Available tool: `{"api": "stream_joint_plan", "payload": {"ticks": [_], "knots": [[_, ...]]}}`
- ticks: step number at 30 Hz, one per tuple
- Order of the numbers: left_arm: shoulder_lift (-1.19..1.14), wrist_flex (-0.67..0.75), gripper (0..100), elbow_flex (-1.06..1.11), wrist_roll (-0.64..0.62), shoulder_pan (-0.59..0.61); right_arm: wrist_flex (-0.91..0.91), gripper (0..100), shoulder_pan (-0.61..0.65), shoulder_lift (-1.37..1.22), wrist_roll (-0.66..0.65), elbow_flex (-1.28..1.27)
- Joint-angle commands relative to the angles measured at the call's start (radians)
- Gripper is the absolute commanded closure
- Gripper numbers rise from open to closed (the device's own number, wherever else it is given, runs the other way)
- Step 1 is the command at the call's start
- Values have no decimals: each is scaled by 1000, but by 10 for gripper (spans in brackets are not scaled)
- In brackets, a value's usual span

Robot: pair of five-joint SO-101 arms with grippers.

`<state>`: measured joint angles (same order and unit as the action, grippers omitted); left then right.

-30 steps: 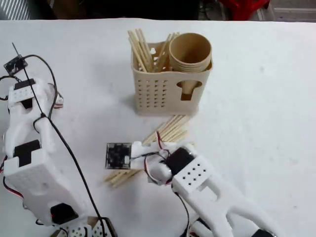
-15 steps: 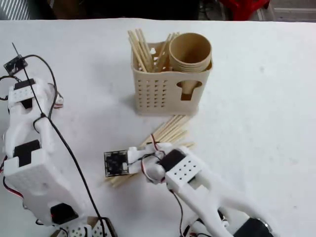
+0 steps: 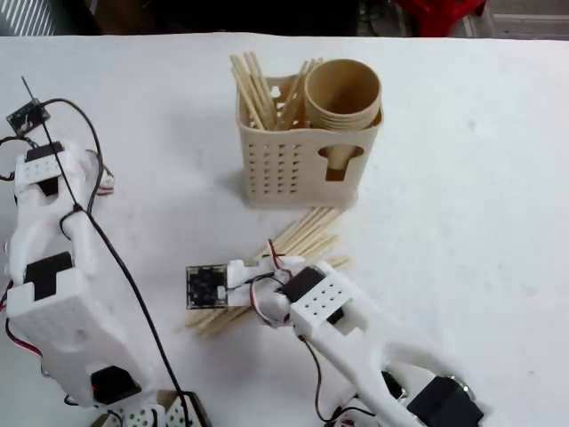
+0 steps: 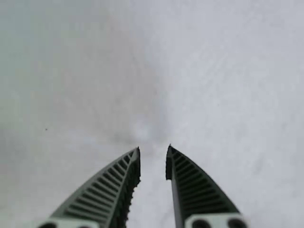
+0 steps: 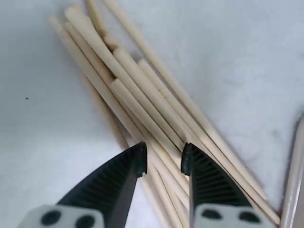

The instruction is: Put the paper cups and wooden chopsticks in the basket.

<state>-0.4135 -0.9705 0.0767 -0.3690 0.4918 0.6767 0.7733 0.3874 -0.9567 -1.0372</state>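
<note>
The basket stands upright on the white worktop. A stack of paper cups sits in one of its compartments, and a bunch of chopsticks stands on end in the compartment beside it. More chopsticks, the loose pile, lie flat on the worktop just beside the basket, on the side facing the arms, and fan out slantwise away from it. The right claw is low over the middle of that pile. It is parted a little way, its two tips are set over a few of the sticks, and it grips nothing; I cannot tell whether the tips touch the wood. The left claw is well apart from the basket over bare worktop, released to a narrow gap and holding nothing.
</note>
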Motion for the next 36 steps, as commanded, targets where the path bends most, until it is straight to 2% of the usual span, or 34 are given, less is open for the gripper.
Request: {"api": "stream_joint_plan", "payload": {"ticks": [1, 5, 13, 18, 31, 36], "knots": [[7, 15, 891, -14, -12, 4, -22, 895, 2, 1, 28, 9], [7, 15, 891, -14, -12, 4, -24, 957, 2, 8, 31, 9], [7, 15, 891, -14, -12, 4, -19, 950, 2, 1, 31, 9], [7, 15, 891, -12, -12, 4, -15, 885, -15, -1, 26, 3], [7, 15, 891, -11, -12, 7, -21, 906, -31, -127, 31, 49], [7, 15, 891, -12, -12, 7, -15, 980, -33, -82, 34, 51]]}}
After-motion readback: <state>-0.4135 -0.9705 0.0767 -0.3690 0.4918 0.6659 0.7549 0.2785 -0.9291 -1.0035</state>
